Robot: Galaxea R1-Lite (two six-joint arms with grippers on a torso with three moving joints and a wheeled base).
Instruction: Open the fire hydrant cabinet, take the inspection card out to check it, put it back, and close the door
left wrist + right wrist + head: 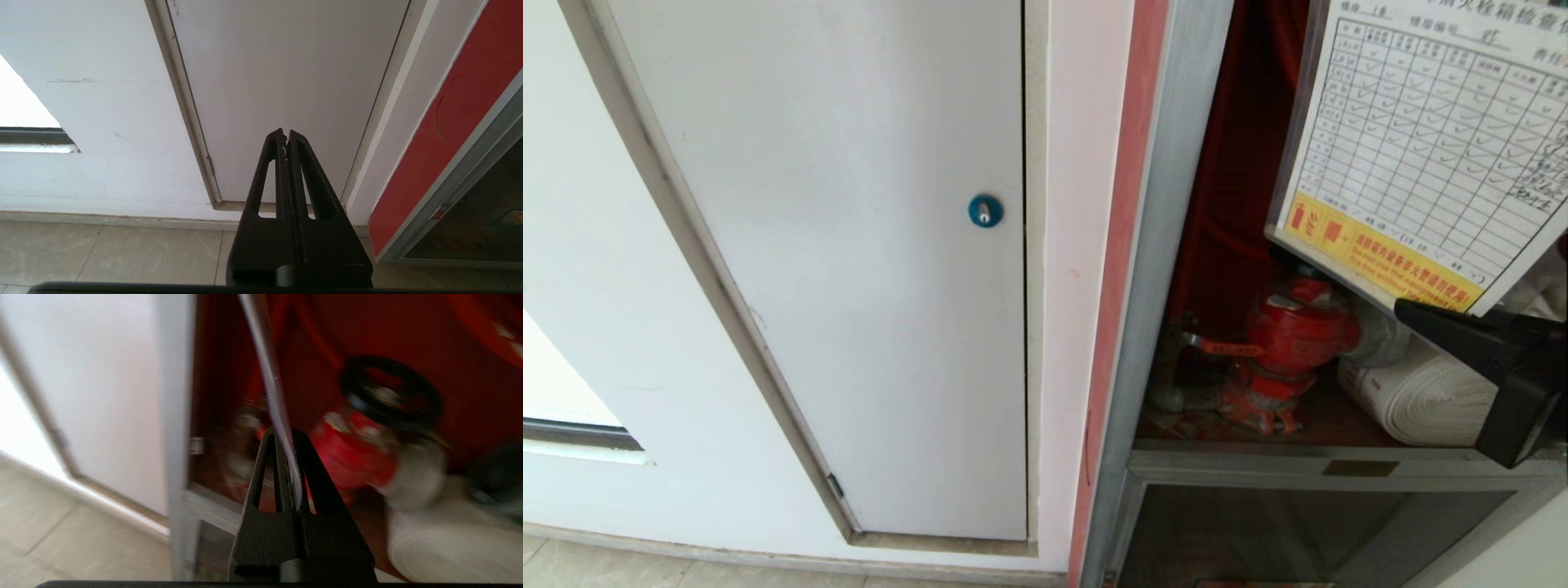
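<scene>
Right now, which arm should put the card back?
Right. Its claw is shut on the inspection card, held before the open fire hydrant cabinet. The left claw is shut, empty, facing the white door.

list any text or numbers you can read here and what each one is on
Inspection card, held up by the right gripper: a Chinese heading, cut off and too blurred to quote; a handwritten "18" near the top; a grid of tick marks, its column heads too small to read.
Yellow strip along the card's lower edge: red Chinese and English lines, too small to read.
Red valve in the fire hydrant cabinet: tag lettering unreadable.
Brass plate on the frame: unreadable.
</scene>
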